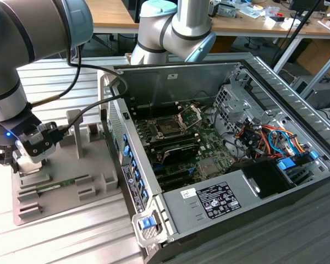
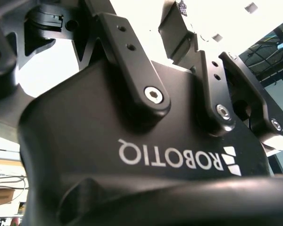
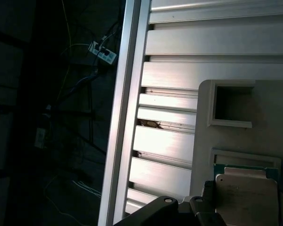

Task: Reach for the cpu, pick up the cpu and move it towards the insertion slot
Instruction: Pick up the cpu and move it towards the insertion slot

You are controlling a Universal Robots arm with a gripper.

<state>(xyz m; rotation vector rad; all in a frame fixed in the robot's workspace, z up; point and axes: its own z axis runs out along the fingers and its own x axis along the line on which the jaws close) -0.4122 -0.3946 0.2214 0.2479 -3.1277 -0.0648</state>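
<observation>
In the first wrist view the cpu (image 3: 245, 199) lies flat in a recess of the grey holder (image 3: 273, 101), its silvery top facing up with a thin green edge showing. A black part of my gripper (image 3: 179, 211) sits right beside the chip's edge. In the exterior view my gripper (image 1: 28, 159) hangs low over the near-left end of the grey holder (image 1: 71, 190), far from the insertion slot (image 1: 168, 127). The slot is a dark square socket on the motherboard with its silver frame (image 1: 190, 114) hinged up. The second wrist view looks along the black gripper body (image 2: 146, 141).
The open computer case (image 1: 220, 148) stands on the exterior view's right, its near wall (image 1: 126, 165) between holder and motherboard. A green memory stick (image 1: 60, 184) lies on the holder. Cables (image 1: 264, 137) and a drive cage fill the case's right. The ribbed metal table's edge (image 3: 127, 113) runs close by.
</observation>
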